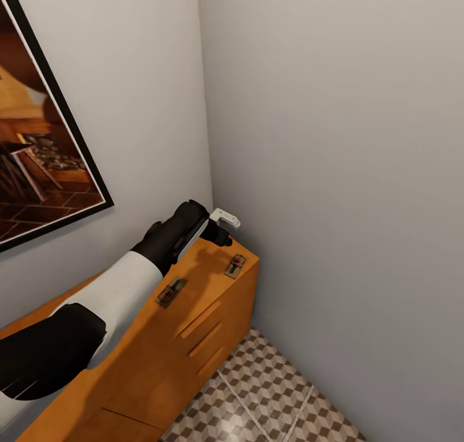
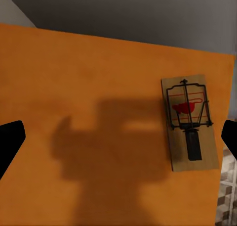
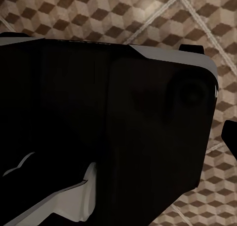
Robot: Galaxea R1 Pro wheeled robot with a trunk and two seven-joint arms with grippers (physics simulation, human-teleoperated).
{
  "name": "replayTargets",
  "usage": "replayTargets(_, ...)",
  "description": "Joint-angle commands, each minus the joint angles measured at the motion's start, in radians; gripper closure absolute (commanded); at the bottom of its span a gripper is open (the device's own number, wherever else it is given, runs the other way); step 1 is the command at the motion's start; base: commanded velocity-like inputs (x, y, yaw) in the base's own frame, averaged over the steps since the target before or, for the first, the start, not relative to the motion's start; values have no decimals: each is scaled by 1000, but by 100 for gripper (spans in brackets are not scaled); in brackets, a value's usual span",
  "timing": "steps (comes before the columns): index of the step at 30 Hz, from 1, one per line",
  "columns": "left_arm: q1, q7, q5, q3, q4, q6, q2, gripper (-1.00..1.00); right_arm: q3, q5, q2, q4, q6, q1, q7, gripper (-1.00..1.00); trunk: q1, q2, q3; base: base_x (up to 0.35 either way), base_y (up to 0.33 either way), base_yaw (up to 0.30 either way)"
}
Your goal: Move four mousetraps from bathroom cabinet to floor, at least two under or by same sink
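**Left arm over the cabinet top**

Cube-patterned bathroom floor [image 1: 270, 390] lies below the orange cabinet [image 1: 193, 339] in a grey-walled corner. One mousetrap [image 1: 171, 293] lies beside the left forearm; farther on, the left gripper [image 2: 118, 137] hovers with jaws spread wide, another mousetrap [image 2: 190, 122] flat just inside one fingertip. Right gripper's jaws: cannot tell.

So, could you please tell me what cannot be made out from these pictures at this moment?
- Head view: only two mousetraps, one and another, show on the cabinet top; the left arm covers part of that top.
- Head view: the left gripper is behind the arm's wrist, so its jaws cannot be read.
- Left wrist view: the mousetrap's red print is too blurred to identify.
- Right wrist view: a dark robot part blocks most of the tiled floor.
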Motion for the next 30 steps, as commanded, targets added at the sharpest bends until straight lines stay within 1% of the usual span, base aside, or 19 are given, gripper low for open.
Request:
replayTargets(1, -1, 1, 3, -2, -1, 4, 0, -100, 8, -11, 0, 2, -4, -1, 3, -100, 0, -2, -2, 0, 0, 0)
replayTargets(10, 4, -1, 3, -2, -1, 4, -3, -100, 8, -11, 0, 2, -4, -1, 3, -100, 0, -2, -2, 0, 0, 0)
replayTargets(16, 7, -1, 3, -2, -1, 3, -11, -100, 8, -11, 0, 1, -4, -1, 3, -100, 0, -2, -2, 0, 0, 0)
replayTargets(30, 12, -2, 3, -2, -1, 2, -13, -100, 8, -11, 0, 1, -4, -1, 3, -100, 0, -2, -2, 0, 0, 0)
